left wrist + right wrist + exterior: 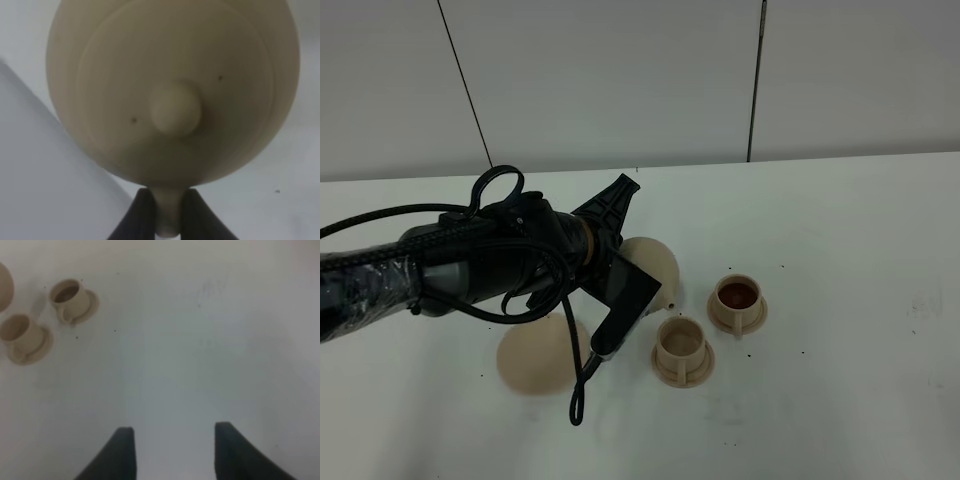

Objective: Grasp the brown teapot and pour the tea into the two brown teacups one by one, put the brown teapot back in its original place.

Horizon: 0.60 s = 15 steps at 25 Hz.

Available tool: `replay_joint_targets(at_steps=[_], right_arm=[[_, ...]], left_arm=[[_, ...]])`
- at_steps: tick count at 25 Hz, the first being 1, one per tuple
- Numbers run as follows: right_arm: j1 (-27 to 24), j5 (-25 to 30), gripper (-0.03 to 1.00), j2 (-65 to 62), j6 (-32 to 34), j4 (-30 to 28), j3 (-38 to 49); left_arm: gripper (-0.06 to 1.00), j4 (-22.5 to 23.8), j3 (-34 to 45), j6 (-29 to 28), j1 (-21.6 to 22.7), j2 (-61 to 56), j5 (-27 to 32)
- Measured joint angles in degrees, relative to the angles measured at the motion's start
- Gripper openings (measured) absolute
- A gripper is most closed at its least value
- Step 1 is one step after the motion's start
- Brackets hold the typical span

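**Teapot gripped beside the cups on a white table**

The table [840, 400] is plain matte white, marked only by a few small dark specks [802, 352] around the cups. Behind it stands a wall [620, 80] of pale panels split by thin dark seams.

The black, cable-wrapped left arm [470, 265] reaches in across the table. The left gripper [169, 220] is closed tight on the handle of the brown teapot [655, 262]. The left wrist view shows the pot lid-on, with the knob facing the camera. The pot sits just beside the two cups and apart from the flat disc [532, 358], which lies bare nearer the front edge, partly under the arm.

The far teacup [737, 298] holds dark brown liquid. The near teacup [682, 345] looks pale inside. Each rests on its own small saucer.

The right gripper [175, 450] hangs over bare table well away from the cups, its fingers [120, 452] spread wide with nothing between them.
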Motion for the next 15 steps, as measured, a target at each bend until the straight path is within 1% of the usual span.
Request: replay_joint_targets(at_steps=[4, 10, 15], right_arm=[[0.0, 0.0, 0.36, 0.0, 0.0, 0.05, 0.0], [0.0, -0.05, 0.36, 0.0, 0.0, 0.05, 0.0], [0.0, -0.07, 0.36, 0.0, 0.0, 0.05, 0.0]], left_arm=[[0.17, 4.39, 2.34, -2.23, 0.0, -1.3, -0.84], [0.17, 8.32, 6.0, -3.26, 0.0, -3.07, -2.13], [0.17, 11.43, 6.58, -4.31, 0.0, -3.8, -4.42]])
